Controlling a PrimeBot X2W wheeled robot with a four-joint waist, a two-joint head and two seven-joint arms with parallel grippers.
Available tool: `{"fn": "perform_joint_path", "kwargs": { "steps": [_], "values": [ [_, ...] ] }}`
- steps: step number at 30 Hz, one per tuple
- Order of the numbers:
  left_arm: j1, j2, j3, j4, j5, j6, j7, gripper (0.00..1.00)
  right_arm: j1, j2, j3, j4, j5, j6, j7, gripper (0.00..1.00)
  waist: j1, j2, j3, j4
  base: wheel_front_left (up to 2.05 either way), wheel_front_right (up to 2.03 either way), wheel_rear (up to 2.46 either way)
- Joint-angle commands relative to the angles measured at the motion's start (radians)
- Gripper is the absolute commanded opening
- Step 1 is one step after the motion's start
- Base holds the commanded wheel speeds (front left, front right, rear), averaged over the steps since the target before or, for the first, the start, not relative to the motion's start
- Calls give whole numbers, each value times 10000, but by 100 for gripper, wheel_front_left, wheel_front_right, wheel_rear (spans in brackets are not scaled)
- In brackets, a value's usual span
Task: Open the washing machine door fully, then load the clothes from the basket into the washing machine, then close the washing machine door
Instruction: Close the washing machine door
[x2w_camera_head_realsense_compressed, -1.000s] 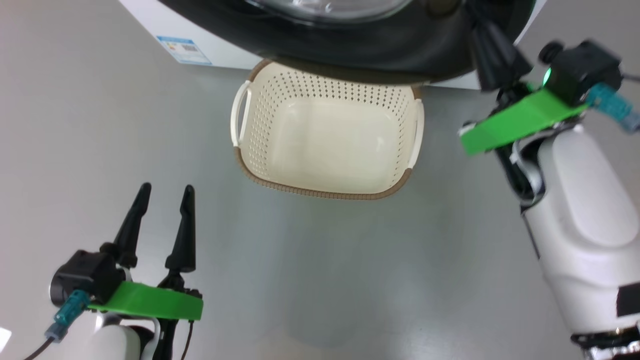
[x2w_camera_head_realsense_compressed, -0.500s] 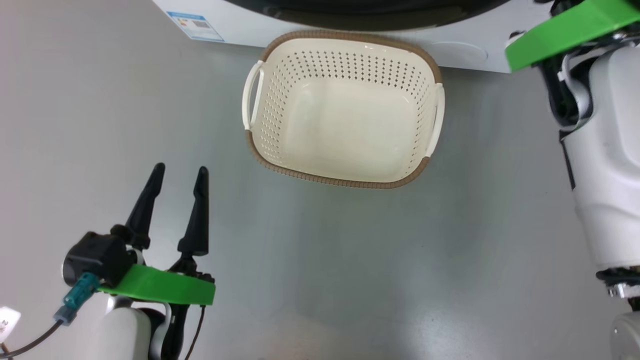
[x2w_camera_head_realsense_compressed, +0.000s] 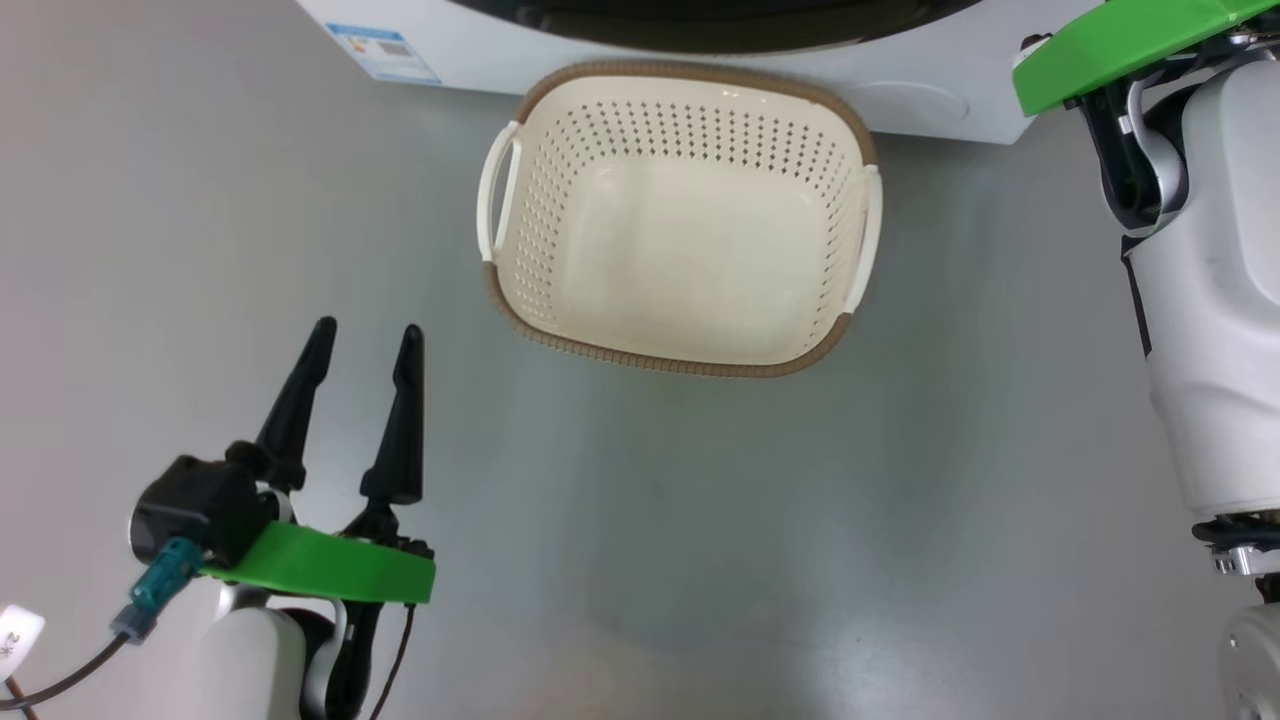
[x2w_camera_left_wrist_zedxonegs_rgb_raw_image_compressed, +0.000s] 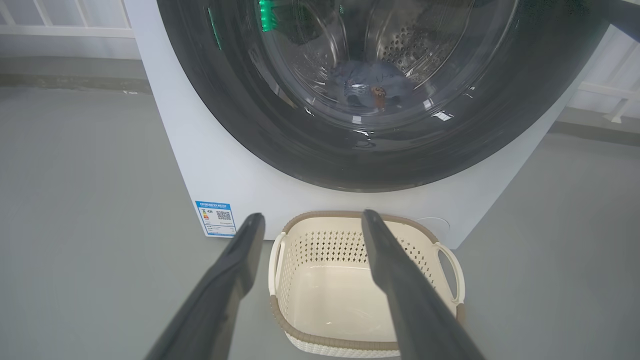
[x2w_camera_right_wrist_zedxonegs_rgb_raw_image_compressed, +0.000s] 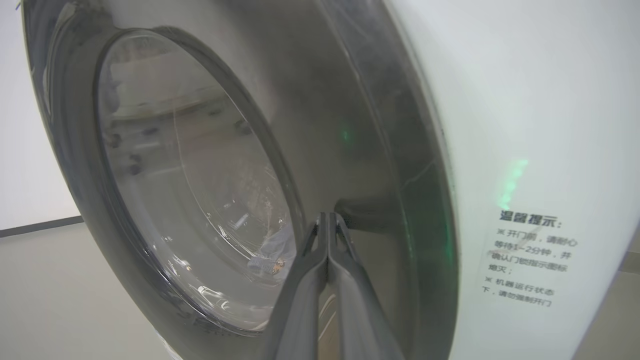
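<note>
My closed right fingers (x2w_camera_right_wrist_zedxonegs_rgb_raw_image_compressed: 307, 280) point at the door (x2w_camera_right_wrist_zedxonegs_rgb_raw_image_compressed: 190, 165) rim close ahead; my open left fingers (x2w_camera_head_realsense_compressed: 298, 400) hang farther back.

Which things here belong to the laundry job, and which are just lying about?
Job: washing machine, washing machine door, basket, clothes behind the glass, left gripper, right gripper.
Just there: blue label sticker, printed notice, grey floor.

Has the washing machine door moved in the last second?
Yes. The washing machine door has swung in toward the washing machine; earlier it overhung the far rim of the basket, now that rim is uncovered.
</note>
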Motion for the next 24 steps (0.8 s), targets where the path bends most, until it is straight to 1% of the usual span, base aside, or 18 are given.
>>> {"fn": "perform_joint_path", "kwargs": {
  "steps": [1,5,13,19,24],
  "values": [
    [-117,248,410,-159,-25,-25,-63,100,150,179,141,-377,106,-73,-34,0,0,0,-156,-143,0,0,0],
    [-55,346,489,-179,8,-25,-63,100,844,211,532,-586,335,-73,-34,0,0,0,-458,-383,0,0,0],
    [237,521,614,-261,150,-25,-63,100,2485,238,926,-1405,886,-73,-34,0,0,0,-1223,-911,0,0,0],
    [532,720,761,-331,234,-25,-63,100,3629,302,981,-2204,1103,-73,-34,0,0,0,-1857,-1418,0,0,0],
    [854,876,924,-346,285,-25,-63,100,4554,470,970,-2620,1154,-73,-34,0,0,0,-2471,-1922,0,0,0]
  ]
}}
